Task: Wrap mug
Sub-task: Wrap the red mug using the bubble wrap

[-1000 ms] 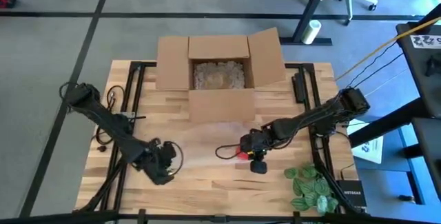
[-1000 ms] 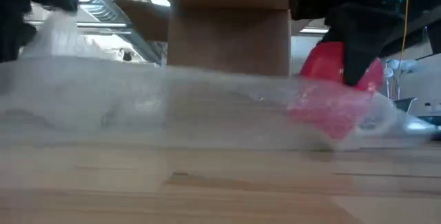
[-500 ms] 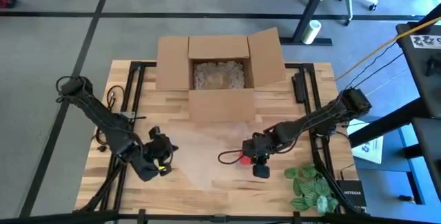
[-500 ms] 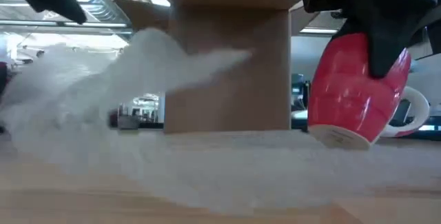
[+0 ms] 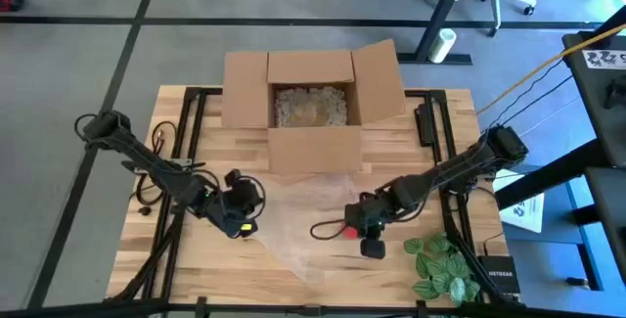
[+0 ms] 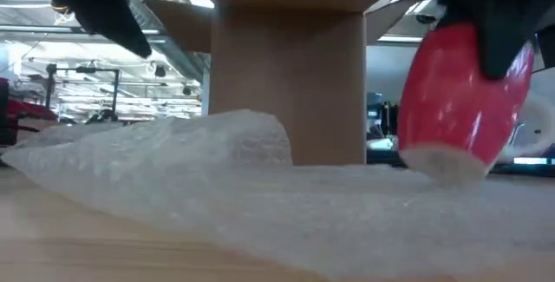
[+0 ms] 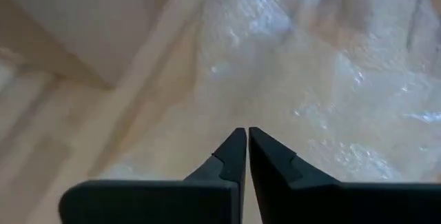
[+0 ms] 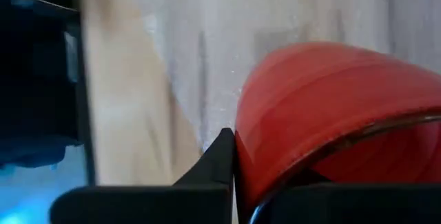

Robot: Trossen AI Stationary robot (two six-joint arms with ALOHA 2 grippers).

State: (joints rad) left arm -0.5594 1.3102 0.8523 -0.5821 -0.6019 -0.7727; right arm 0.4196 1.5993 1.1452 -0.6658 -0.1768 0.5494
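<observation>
Two tools are over the wooden surface (image 5: 196, 259), and a sheet of bubble wrap (image 5: 293, 220) lies spread between them. The left tool (image 5: 245, 204) hangs at the sheet's left edge with its fingers (image 7: 234, 156) pressed together — nothing shows between the tips, and the wrap lies below them. Half a second ago this tool was lower and further left, with the wrap lifted in a billow; now the sheet has settled flat, one fold humped near its left side.

Behind the sheet stands the open cardboard box (image 5: 311, 103).

At the right, the right tool (image 5: 360, 228) grips the red mug (image 6: 468, 100) by its rim — one finger (image 8: 220, 156) outside the wall. The mug hangs tilted just above the wrap's right part; whether it touches the sheet cannot be told. Since the earlier frame it has swung nearer the low camera.
</observation>
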